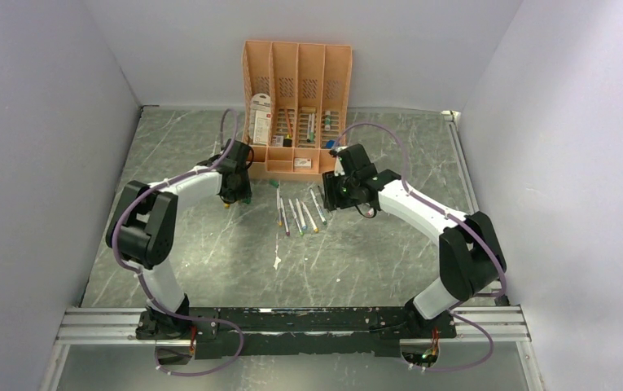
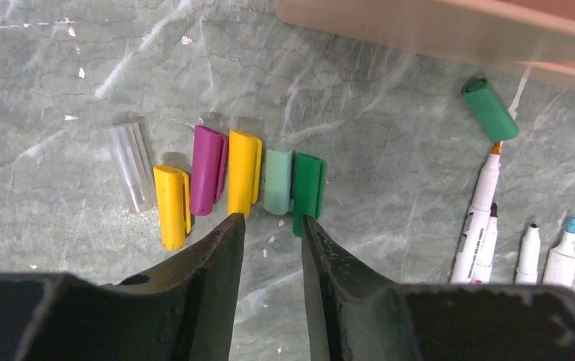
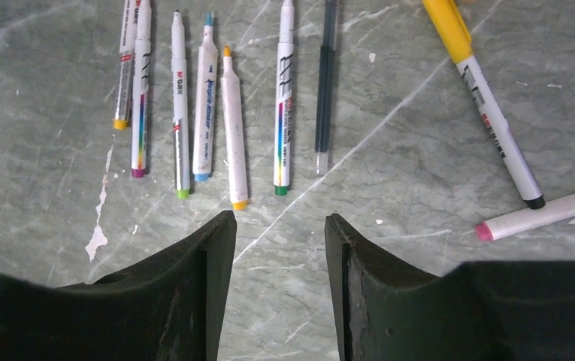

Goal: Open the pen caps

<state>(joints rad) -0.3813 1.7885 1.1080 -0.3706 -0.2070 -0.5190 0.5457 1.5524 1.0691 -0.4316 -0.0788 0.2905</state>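
Yellow caps (image 2: pixel 171 207) 2 | dark-green caps (image 2: pixel 308 192) 2 | purple cap (image 2: pixel 207 180) 1 | left fingers (image 2: pixel 213 263), right fingers (image 3: pixel 205 263) parted

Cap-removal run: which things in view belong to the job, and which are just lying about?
Job in hand:
- row of loose caps
- stray green cap
- uncapped pens
- yellow-capped pen, cap still on

Just lying about:
- orange organiser
- card packets inside it

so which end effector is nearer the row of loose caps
Left. The left end effector hangs directly over the row of loose caps, fingertips at their near ends; the right end effector is over the pens.
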